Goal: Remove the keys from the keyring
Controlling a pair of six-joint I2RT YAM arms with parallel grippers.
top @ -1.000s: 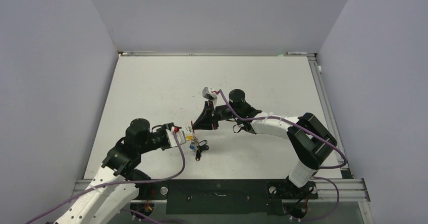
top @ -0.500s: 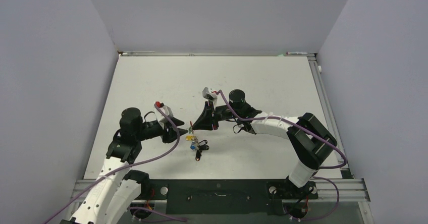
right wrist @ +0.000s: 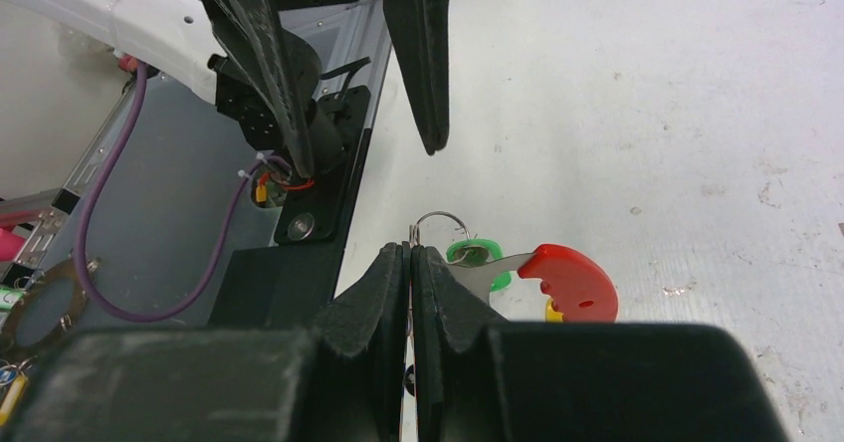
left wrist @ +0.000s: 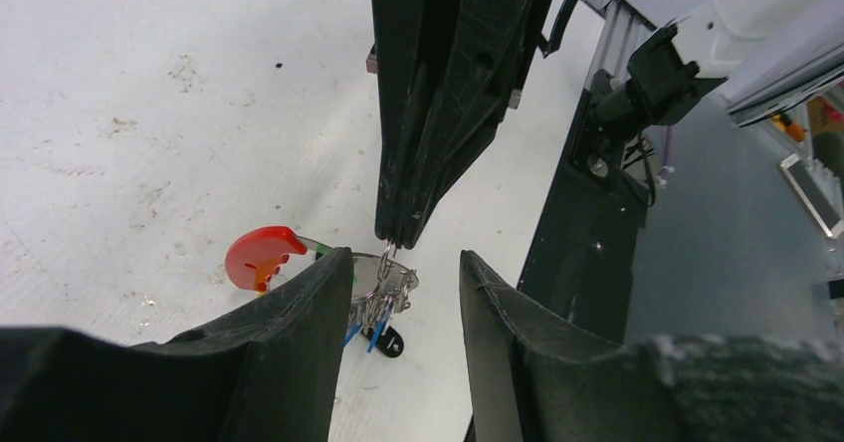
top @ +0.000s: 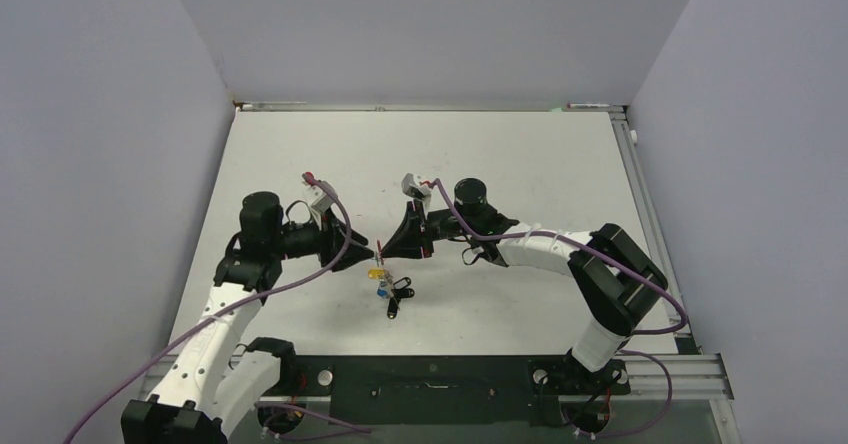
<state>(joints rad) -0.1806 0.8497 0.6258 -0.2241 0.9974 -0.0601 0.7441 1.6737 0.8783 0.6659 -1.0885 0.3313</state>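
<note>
The keyring (left wrist: pixel 264 256), with a red crescent on a grey blade, hangs just above the table; the right wrist view shows it too (right wrist: pixel 572 281). My right gripper (right wrist: pixel 411 248) is shut on a thin wire ring (right wrist: pixel 438 228) at the top of the bunch. The keys (top: pixel 385 284) dangle below it, with blue and black tags (left wrist: pixel 376 334) and a green head (right wrist: pixel 476 255). My left gripper (left wrist: pixel 406 255) is open, its fingers either side of the bunch and touching nothing. In the top view both grippers (top: pixel 365 251) (top: pixel 385 253) meet tip to tip mid-table.
The white table (top: pixel 500 154) is enclosed by grey walls on three sides. A black base plate (top: pixel 430 374) and aluminium rail (top: pixel 680 369) run along the near edge. Purple cables (top: pixel 300 284) loop off both arms.
My left arm has lifted and turned its wrist, swinging the gripper up and right to face the bunch, with jaws a little wider. The right arm and bunch have stayed put.
</note>
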